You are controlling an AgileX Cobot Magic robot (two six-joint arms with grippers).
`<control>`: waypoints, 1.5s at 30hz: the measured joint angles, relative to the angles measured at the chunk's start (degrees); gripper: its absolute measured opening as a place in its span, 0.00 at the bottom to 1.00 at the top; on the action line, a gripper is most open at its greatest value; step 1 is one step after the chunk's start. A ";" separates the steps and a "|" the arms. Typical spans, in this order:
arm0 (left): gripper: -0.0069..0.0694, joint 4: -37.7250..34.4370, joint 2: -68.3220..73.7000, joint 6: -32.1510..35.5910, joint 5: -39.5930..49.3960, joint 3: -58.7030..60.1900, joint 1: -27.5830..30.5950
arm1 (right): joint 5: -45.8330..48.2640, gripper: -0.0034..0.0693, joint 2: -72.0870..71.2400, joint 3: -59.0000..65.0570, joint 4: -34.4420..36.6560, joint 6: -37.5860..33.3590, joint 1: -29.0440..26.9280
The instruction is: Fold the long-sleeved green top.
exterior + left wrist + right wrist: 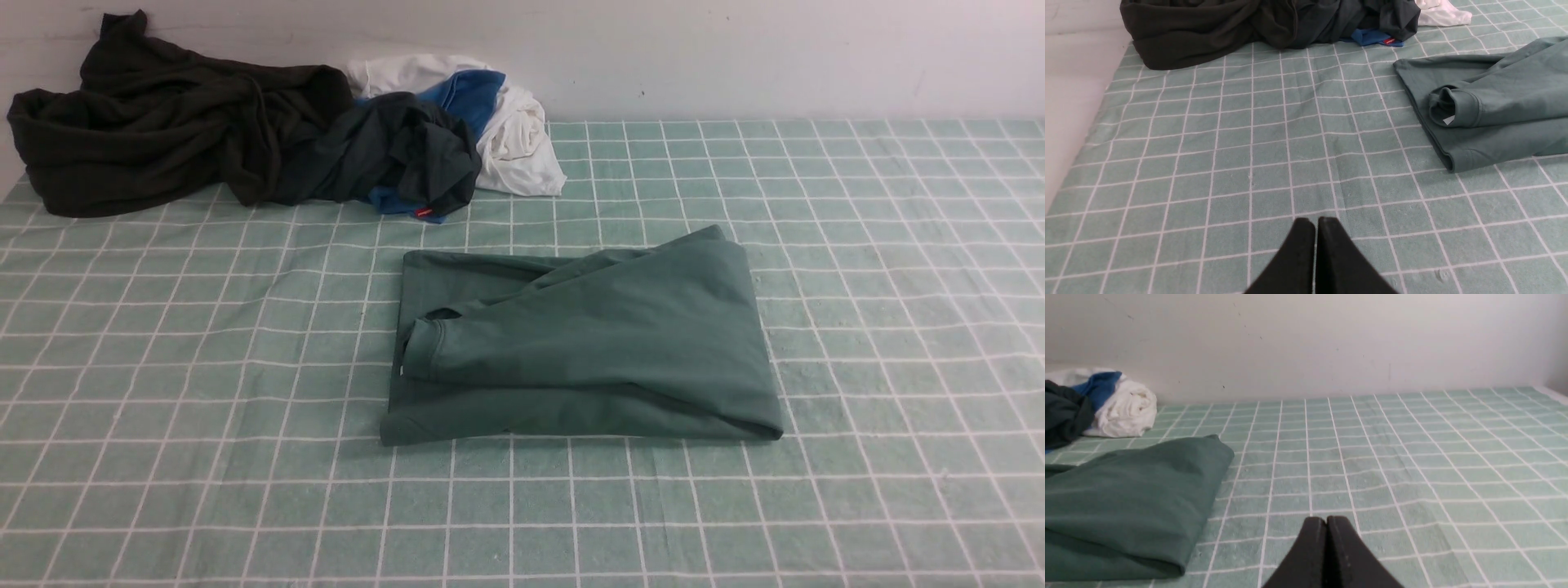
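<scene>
The green long-sleeved top (588, 343) lies folded mid-tabletop (857, 269), soft, light and floppy by its look, best pinched at the doubled 3 o'clock edge, its small white cuff tag (1448, 120) unreadable, while the left tool (1314, 228) and right tool (1327, 526) sit clenched, holding nothing.

One green long-sleeved top (588, 343) lies folded near the middle of the counter (882, 269). At the far left corner sits one heap of loose clothes: two dark garments (155, 122) (392, 155), one blue (469, 94) and one white (518, 139) (the tangle may hide more). Two hands show, one left hand (1315, 222) and one right hand (1327, 520), each pressed closed.
</scene>
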 joint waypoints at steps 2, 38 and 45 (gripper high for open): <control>0.09 0.07 0.00 0.00 0.00 0.00 0.00 | 2.49 0.03 0.00 0.00 0.00 0.17 -0.19; 0.09 -1.59 -0.39 0.00 -1.01 1.12 0.00 | 6.05 0.03 0.00 -0.17 -0.04 -0.08 -0.19; 0.09 -8.49 -4.14 2.46 -25.64 11.55 5.63 | 6.05 0.03 0.00 -0.17 -0.04 -0.08 -0.19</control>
